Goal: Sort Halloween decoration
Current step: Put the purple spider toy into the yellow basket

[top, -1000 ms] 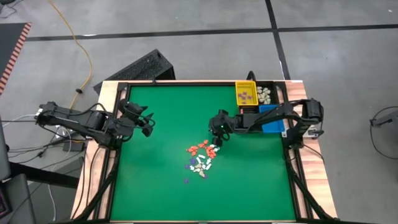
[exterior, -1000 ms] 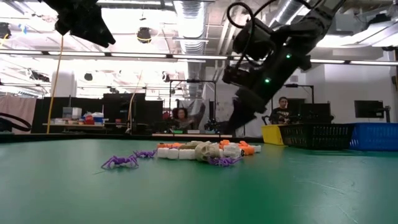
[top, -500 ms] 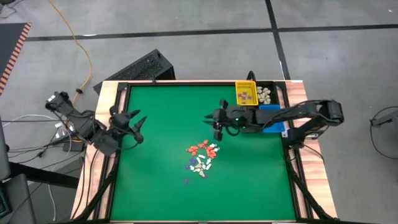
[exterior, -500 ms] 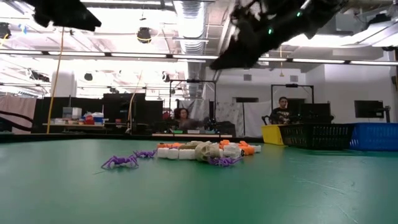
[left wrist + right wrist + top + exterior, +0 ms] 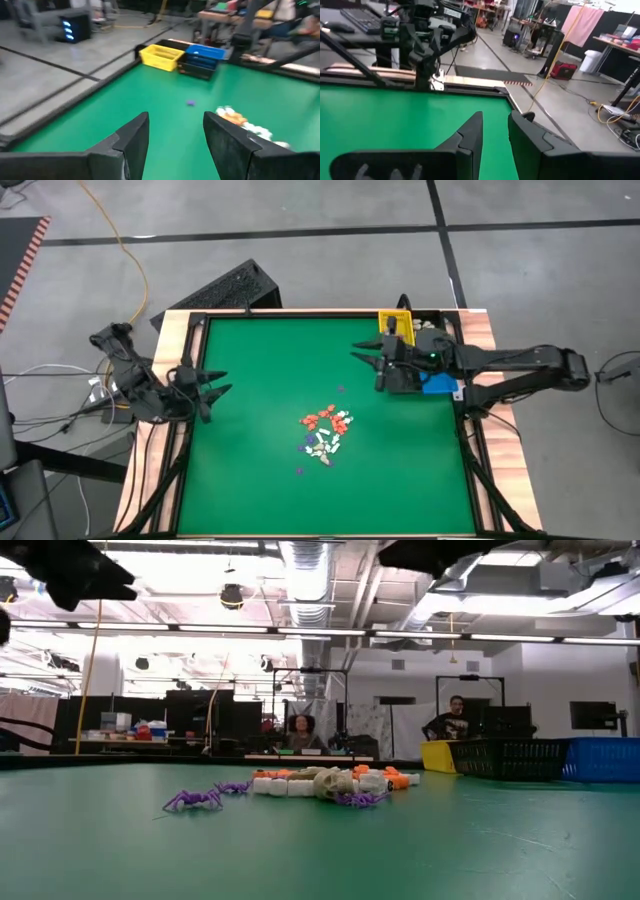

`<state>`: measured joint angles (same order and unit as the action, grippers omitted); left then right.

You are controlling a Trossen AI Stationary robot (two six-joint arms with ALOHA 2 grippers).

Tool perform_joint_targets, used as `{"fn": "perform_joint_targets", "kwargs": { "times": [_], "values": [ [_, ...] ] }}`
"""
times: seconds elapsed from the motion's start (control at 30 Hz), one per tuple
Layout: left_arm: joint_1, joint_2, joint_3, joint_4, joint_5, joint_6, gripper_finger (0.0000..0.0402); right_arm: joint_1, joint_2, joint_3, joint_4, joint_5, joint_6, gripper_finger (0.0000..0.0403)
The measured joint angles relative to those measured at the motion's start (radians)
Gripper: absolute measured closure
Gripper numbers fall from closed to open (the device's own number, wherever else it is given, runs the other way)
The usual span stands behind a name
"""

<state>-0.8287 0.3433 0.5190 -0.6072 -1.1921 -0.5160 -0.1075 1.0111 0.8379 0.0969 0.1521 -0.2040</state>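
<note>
The Halloween decoration lies as a small heap of cream-white, orange-red and purple trinkets on the green table's middle. One purple trinket lies alone, far of the heap. Another purple trinket lies near of it. My right gripper hangs high over the table's far right part and points level toward the left edge. Its fingers stand apart and nothing shows between them. My left gripper stands open over the left edge and points across the table.
A yellow bin, a black bin with cream pieces and a blue bin stand at the far right corner, beside my right arm. A black crate lies past the far left corner. People are in the room behind.
My right gripper has risen from just above the heap, tipped from pointing down to level, and gone toward the far right corner by the bins. My left gripper has drawn back toward the table's left edge. The heap has kept still.
</note>
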Motion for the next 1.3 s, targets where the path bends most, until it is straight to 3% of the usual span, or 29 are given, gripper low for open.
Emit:
{"fn": "perform_joint_targets", "kwargs": {
  "times": [0.17,0.33,0.5,0.57,0.8,0.97,1.13,1.3],
  "values": [
    [-0.048,-0.166,-0.079,0.07,0.047,0.065,0.0223,0.0,-0.058,0.0,-0.133,0.0,0.025,0.0289],
    [-0.061,-0.329,-0.192,0.304,0.188,0.279,0.0223,0.002,-0.109,-0.002,-0.19,-0.019,0.031,0.0289],
    [-0.056,-0.339,-0.263,0.547,0.373,0.485,0.0223,0.002,-0.201,-0.002,-0.225,-0.024,0.027,0.0289],
    [-0.05,-0.34,-0.285,0.618,0.37,0.518,0.0223,0.002,-0.247,-0.019,-0.228,-0.024,0.035,0.0289],
    [-0.028,-0.341,-0.345,0.624,0.349,0.456,0.0223,-0.001,-0.392,-0.289,-0.024,-0.024,0.183,0.0289],
    [-0.007,-0.341,-0.346,0.575,0.412,0.392,0.0223,0.004,-0.41,-0.461,0.181,-0.024,0.316,0.0289],
    [0.034,-0.341,-0.345,0.541,0.461,0.346,0.0223,0.03,-0.371,-0.509,0.2,-0.024,0.396,0.0289],
    [0.126,-0.341,-0.345,0.509,0.512,0.319,0.0223,0.089,-0.3,-0.509,0.261,-0.024,0.356,0.0289]
  ]
}}
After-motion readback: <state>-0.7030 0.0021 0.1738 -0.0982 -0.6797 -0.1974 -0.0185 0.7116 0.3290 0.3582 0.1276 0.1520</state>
